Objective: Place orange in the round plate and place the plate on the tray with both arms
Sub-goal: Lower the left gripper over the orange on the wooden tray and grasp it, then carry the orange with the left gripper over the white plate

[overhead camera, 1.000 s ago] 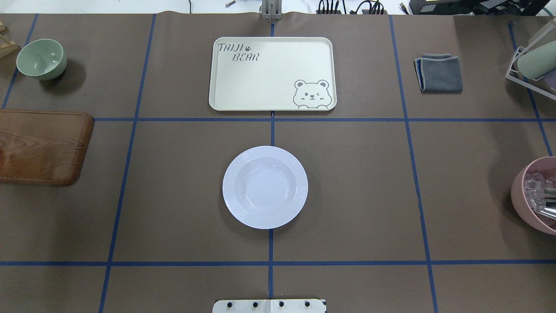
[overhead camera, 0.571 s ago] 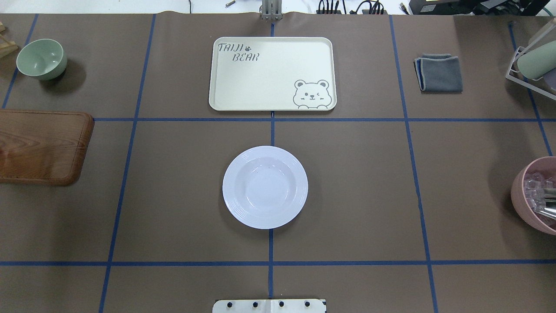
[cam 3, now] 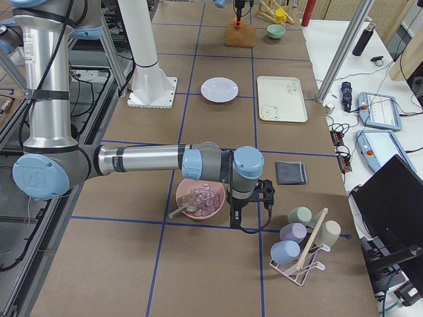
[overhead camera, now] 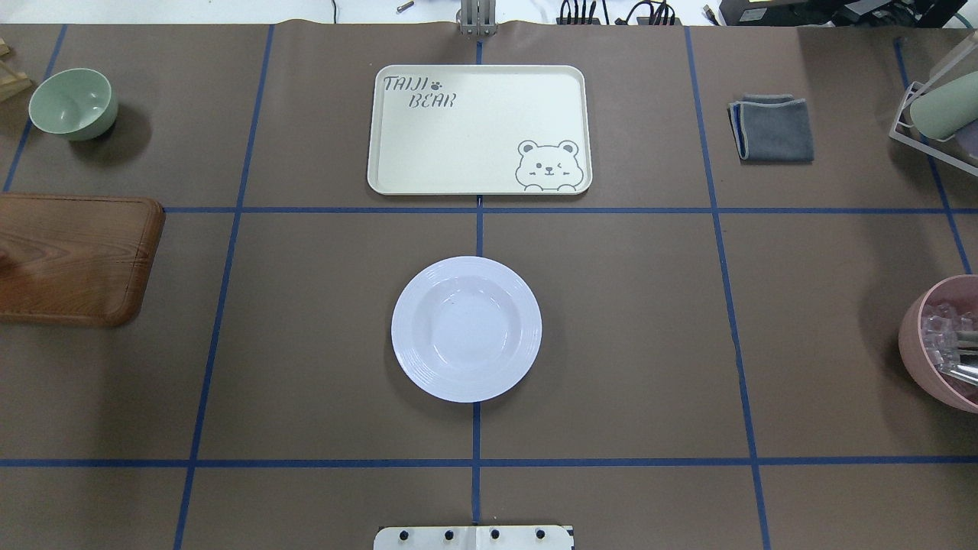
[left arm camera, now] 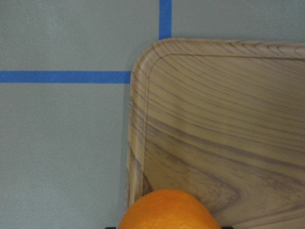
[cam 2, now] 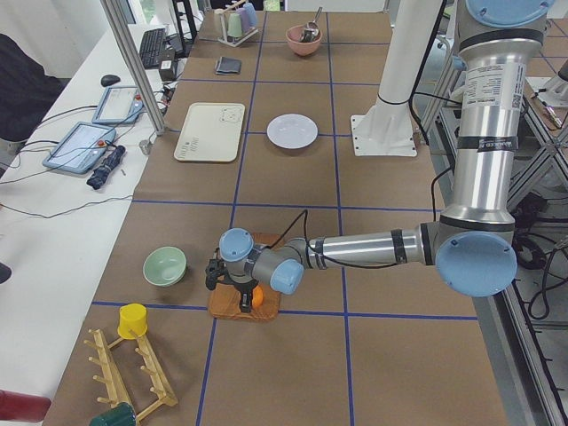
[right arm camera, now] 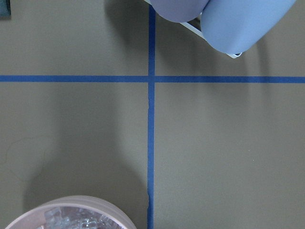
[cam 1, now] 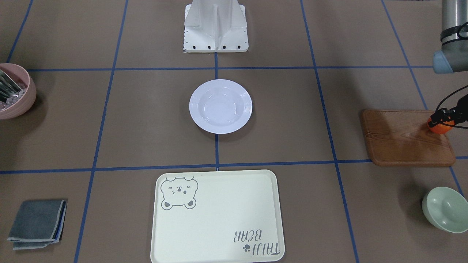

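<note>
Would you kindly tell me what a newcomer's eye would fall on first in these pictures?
Probably the glossy white round plate, empty in the very middle, with the large cream bear-printed tray just beyond it. Next, the small bright orange fruit over the brown wooden board at the robot's left, under the left gripper.

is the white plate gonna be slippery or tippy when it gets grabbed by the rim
Probably slick: the round plate looks glossy, with highlights in its well. Likely rigid, so a rim grip should lift it whole, and the ridged rim may help. It sits flat, so a push should slide it, not tip it.
</note>
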Controlling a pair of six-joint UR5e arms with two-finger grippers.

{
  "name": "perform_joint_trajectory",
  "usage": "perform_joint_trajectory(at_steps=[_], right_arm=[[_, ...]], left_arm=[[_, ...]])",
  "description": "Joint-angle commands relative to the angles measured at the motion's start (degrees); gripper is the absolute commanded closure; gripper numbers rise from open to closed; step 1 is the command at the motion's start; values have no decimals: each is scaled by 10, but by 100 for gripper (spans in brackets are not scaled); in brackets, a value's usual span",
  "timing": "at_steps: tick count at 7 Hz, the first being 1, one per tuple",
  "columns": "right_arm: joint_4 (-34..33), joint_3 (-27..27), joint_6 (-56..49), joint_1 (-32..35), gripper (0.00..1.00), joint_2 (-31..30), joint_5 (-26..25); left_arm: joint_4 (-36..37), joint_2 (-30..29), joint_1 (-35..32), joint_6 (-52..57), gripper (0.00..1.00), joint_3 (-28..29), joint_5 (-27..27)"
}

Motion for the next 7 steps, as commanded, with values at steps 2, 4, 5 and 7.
perform_joint_trajectory(at_steps=[2, 4, 5, 7], right_arm=[[0, 0, -1, 0, 0, 0, -2], [1, 2, -1, 0, 0, -3, -1], [1, 4, -1, 0, 0, -3, 0], [0, 5, -1, 0, 0, -1, 7]], left_arm=[[369, -162, 18, -91, 100, -191, -18], [395, -290, 145, -324, 100, -193, -12], [393, -342, 205, -425, 100, -190, -2], [332, -411, 313, -598, 100, -169, 51]])
